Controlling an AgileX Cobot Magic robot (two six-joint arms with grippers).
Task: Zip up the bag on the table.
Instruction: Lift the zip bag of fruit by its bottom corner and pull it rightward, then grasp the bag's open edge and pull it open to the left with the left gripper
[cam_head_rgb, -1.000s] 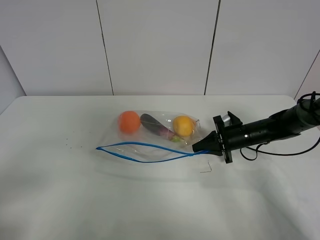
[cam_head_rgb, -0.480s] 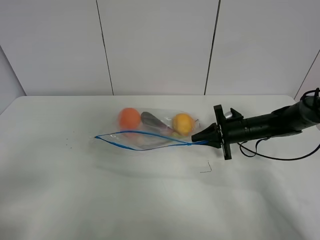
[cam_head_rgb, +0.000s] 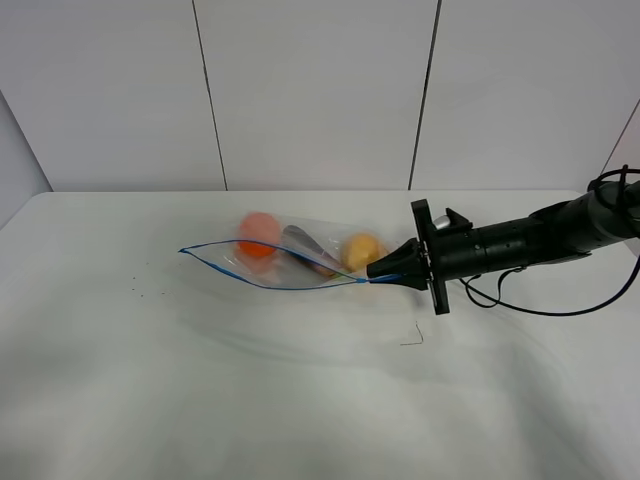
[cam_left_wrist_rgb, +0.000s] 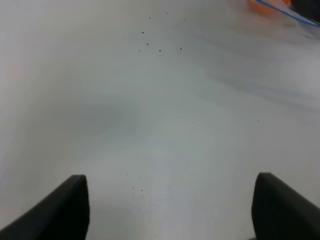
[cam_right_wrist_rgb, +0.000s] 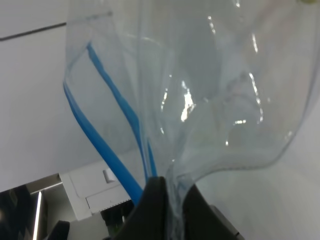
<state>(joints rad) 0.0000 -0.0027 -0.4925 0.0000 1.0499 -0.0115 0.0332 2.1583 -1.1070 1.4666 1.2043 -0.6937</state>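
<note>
The clear crinkly plastic zip bag (cam_head_rgb: 290, 262) sits mid-table, nearer the far edge of the wide white matte table (cam_head_rgb: 300, 410). The right gripper (cam_head_rgb: 385, 272) has its jaws closed on the bag's right-hand end, where the thin blue zipper strip (cam_head_rgb: 250, 273) runs out. Compared with a second ago, that end is lifted off the table and drawn towards the far edge. The mouth, which gaped wide and flat, still gapes open with the two blue tracks well apart between its ends. I judge this sets the strip taut for sealing, but it is not yet zipped.

Inside lie a round orange fruit (cam_head_rgb: 258, 236), a dark purple oblong piece (cam_head_rgb: 305, 248) and a round yellow fruit (cam_head_rgb: 362, 250). The left gripper (cam_left_wrist_rgb: 175, 210) hangs over bare table, jaws wide open, holding nothing. A thin bent wire scrap (cam_head_rgb: 412, 336) lies near the bag, clear of the strip
</note>
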